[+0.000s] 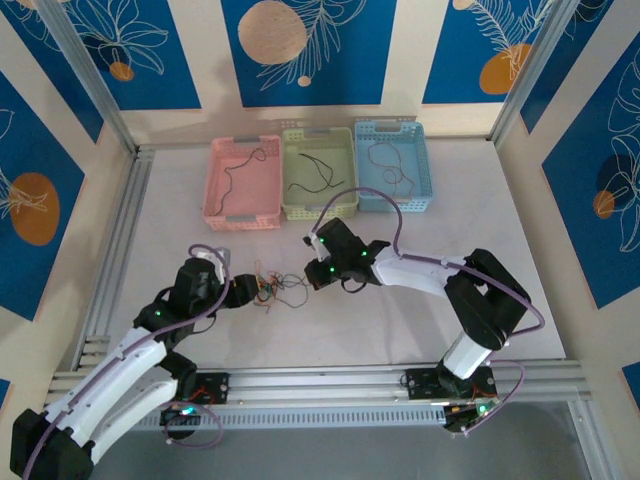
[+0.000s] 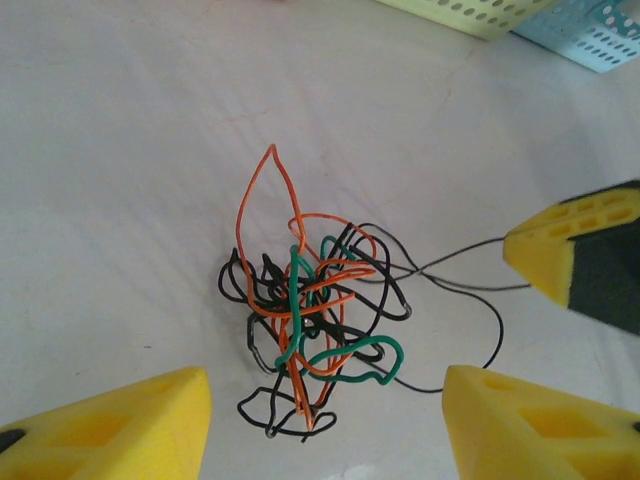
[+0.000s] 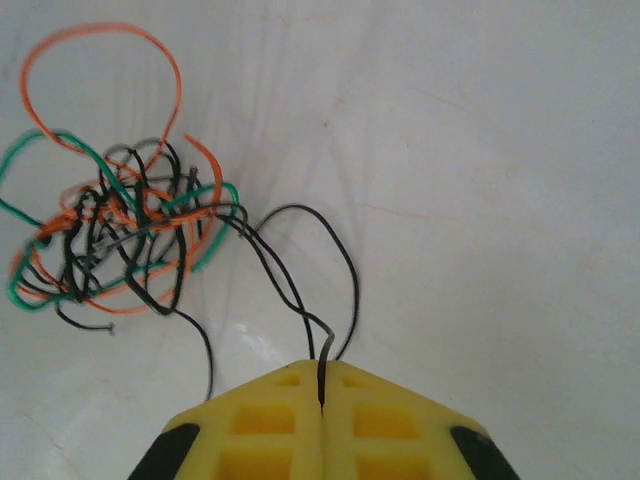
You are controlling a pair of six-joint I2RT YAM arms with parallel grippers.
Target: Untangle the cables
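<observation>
Presently | tangle of thin orange, green, black wires (image 2: 310,320) was judged light, springy, snag-prone | black strand (image 3: 321,352) clenched in right claw (image 3: 322,385) | left claw (image 2: 325,420) released | edge grasps favoured

Tangled orange, green and black cables (image 2: 310,310) on white table (image 2: 120,150), left gripper (image 2: 326,390) fingers (image 2: 130,420) spread wide below

The cables (image 2: 310,320) are a knot of orange, green and black strands on a plain off-white surface (image 1: 400,335). The left fingers (image 2: 110,425) and right fingers (image 3: 280,430) are bright yellow foam with black behind. The pink basket (image 1: 243,217), pale green basket (image 1: 319,211) and light blue basket (image 1: 395,204) have dotted, perforated sides. The arms (image 1: 120,370) are white and black, trailing purple wiring (image 1: 430,262). The walls (image 1: 150,50) show blue panels with white leaf outlines and orange discs, between cream stripes.
</observation>
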